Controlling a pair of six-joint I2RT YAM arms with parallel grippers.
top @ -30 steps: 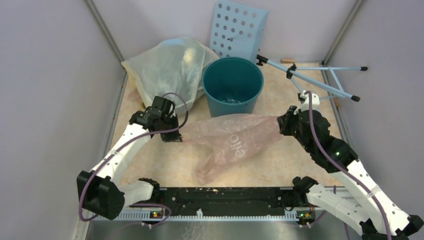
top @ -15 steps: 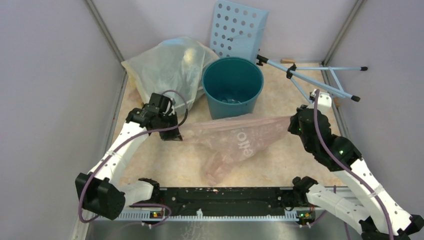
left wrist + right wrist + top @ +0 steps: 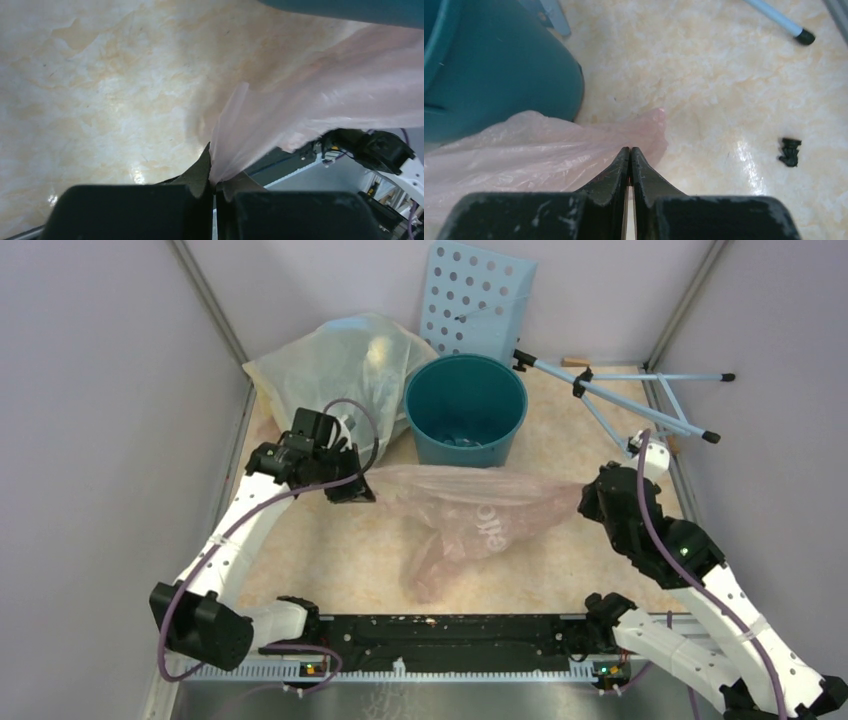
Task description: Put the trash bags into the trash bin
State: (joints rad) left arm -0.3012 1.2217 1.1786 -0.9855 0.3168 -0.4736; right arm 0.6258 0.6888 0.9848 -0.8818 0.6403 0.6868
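Observation:
The pale-pink trash bag (image 3: 470,515) hangs stretched between my two grippers, just in front of the teal-green trash bin (image 3: 466,410); its lower part sags to the floor. My left gripper (image 3: 358,488) is shut on the bag's left end, pinched between the fingertips in the left wrist view (image 3: 216,182), where the bag (image 3: 320,105) runs off to the right. My right gripper (image 3: 583,498) is shut on the bag's right end; in the right wrist view (image 3: 629,152) the bag (image 3: 534,155) lies left of the fingers and the bin's wall (image 3: 499,65) stands beyond.
A bulging yellowish-clear sack (image 3: 335,375) leans left of the bin. A light-blue panel with round holes (image 3: 478,295) stands behind it. A pale-blue folding stand (image 3: 640,400) lies at the back right. A small black piece (image 3: 790,151) lies on the floor.
Both grippers have moved apart with the bag, the right one rightward, the left one up and slightly back. The bag is pulled tauter and lifted toward the bin.

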